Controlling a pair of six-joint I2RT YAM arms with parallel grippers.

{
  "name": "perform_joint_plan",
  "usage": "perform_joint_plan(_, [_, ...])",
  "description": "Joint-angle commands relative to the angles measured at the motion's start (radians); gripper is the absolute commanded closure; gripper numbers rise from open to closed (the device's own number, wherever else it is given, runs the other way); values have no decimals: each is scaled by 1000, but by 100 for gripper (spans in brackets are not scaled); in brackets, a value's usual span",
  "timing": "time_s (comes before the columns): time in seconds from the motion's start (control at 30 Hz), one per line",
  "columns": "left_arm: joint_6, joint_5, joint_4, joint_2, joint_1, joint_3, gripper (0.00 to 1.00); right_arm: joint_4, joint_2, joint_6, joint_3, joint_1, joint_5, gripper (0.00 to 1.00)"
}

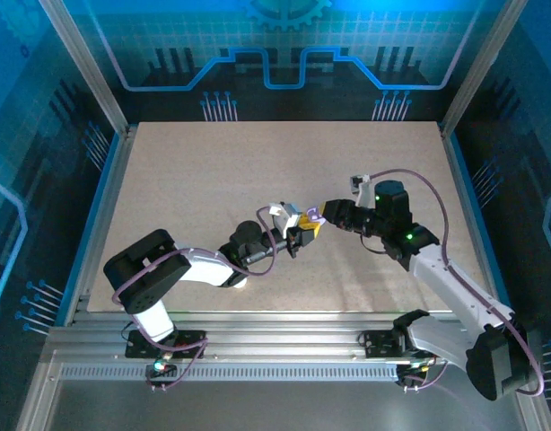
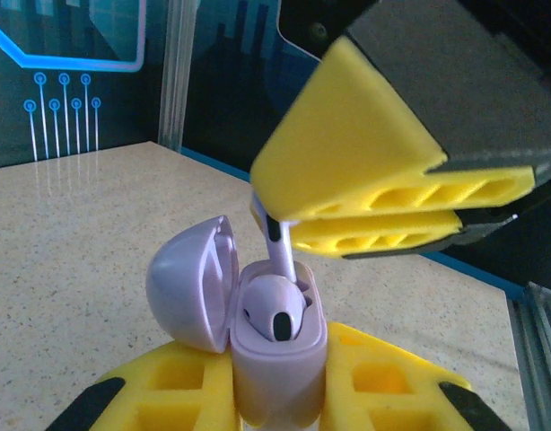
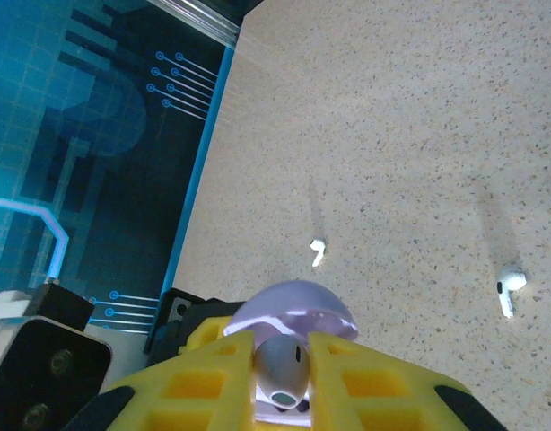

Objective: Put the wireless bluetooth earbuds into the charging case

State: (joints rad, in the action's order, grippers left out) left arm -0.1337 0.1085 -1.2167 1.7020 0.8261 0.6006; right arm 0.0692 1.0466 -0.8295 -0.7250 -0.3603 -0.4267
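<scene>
Two grippers meet over the middle of the table [image 1: 258, 171], and you are at the seating step. Your left gripper [image 2: 280, 409] is clamped on the body of the charging case [image 2: 280, 364], held upright with its lid [image 2: 190, 287] swung open to one side. Your right gripper [image 2: 293, 214] is pinched together on the thin stem of a pale purple earbud [image 2: 274, 310], whose bulb end sits at the mouth of the case. Finding: the stem leans slightly off the case's axis, so square it to the well before you press, and push along the well rather than across it. Hold the left grip firm so the case does not twist. Release only when the bud rests flush, and part the right fingers slowly, since so light a piece may cling and lift out. Mind the lid, which stands just beside the right fingers. Count: one case; one purple earbud in hand; a second purple one cannot be confirmed, possibly hidden inside the case; one white earbud [image 3: 318, 252] and a second white earbud [image 3: 509, 289], lying well apart on the table, neither touched.
</scene>
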Motion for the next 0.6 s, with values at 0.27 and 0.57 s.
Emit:
perform_joint_plan(0.27, [-21, -27, -85, 0, 8, -1, 87, 46, -27, 25, 30, -14, -12, 79])
perform_joint_plan(0.57, [-13, -13, -87, -5, 8, -5, 87, 75, -13, 21, 23, -9, 8, 74])
